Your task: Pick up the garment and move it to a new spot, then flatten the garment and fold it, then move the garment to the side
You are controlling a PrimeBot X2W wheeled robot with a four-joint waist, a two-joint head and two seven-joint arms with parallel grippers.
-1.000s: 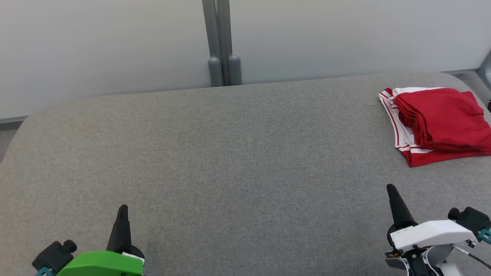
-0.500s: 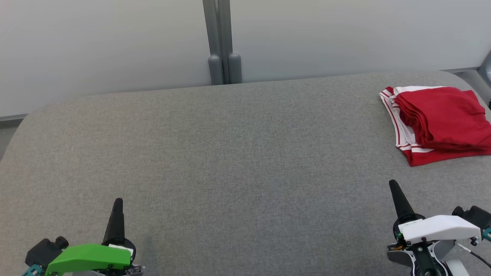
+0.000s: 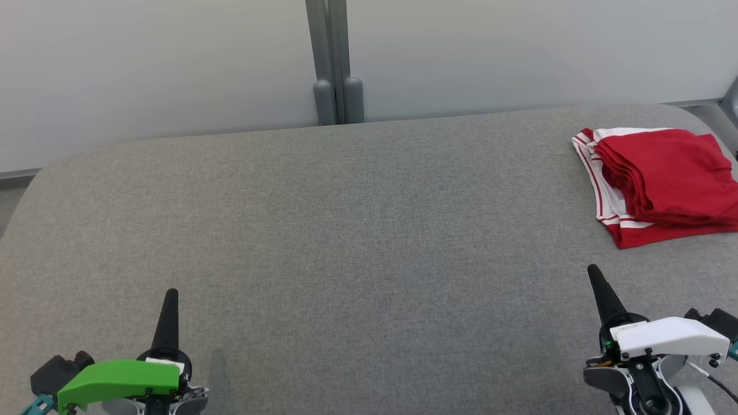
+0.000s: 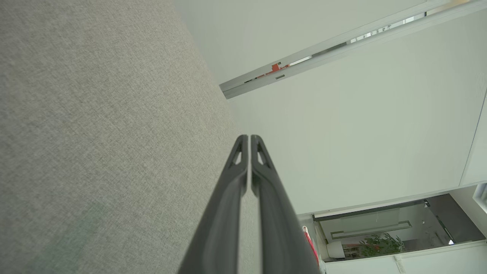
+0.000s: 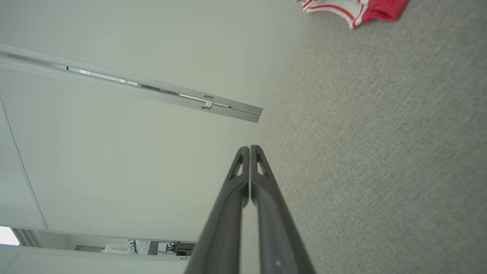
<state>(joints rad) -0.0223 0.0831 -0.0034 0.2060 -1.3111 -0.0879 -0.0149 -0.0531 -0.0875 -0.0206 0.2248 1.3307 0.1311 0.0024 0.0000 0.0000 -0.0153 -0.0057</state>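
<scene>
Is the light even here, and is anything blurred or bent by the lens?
Head view: soft even light, sharp, a faint shadow beside the left pincer. Left wrist view: pincer base soft, panel lines slightly bowed. Right wrist view: likewise; garment cropped at top.

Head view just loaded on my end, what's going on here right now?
The red garment lies folded at the far right of the grey table, nothing touching it. The left gripper and right gripper hover above the table near the front edge, both shut and empty, clear of the garment. The fold and the move aside look done.
</scene>
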